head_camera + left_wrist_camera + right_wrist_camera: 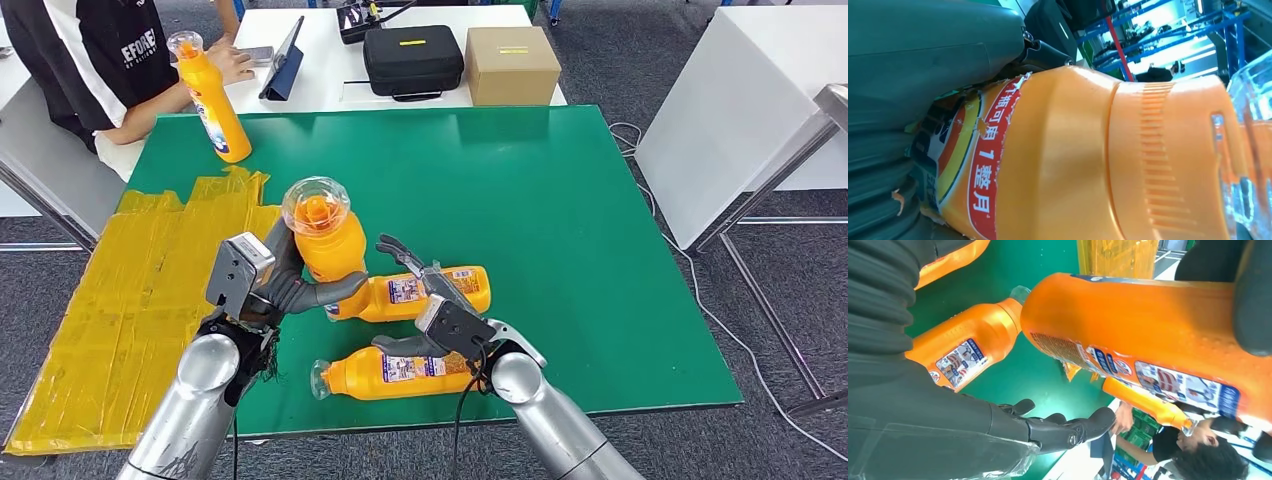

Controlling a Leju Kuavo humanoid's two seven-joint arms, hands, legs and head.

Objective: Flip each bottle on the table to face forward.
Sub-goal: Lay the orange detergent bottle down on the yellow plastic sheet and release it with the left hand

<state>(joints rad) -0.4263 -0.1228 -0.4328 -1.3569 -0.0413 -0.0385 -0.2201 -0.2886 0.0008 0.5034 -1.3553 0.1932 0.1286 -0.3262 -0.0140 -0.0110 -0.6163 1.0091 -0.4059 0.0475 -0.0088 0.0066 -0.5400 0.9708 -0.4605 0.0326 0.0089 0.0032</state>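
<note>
Left hand (262, 285) grips orange bottle (325, 235), clear cap up, label torn | right hand (440, 315) fingers (1068, 432) apart, seemingly empty | two bottles lying at 6 o'clock on counter (560, 200)

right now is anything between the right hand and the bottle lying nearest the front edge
Nothing visible is. The right hand hovers with fingers spread well above the near lying bottle, with only open air between. The second lying bottle sits just behind the hand, and the left hand holds a third bottle off to the side.
</note>
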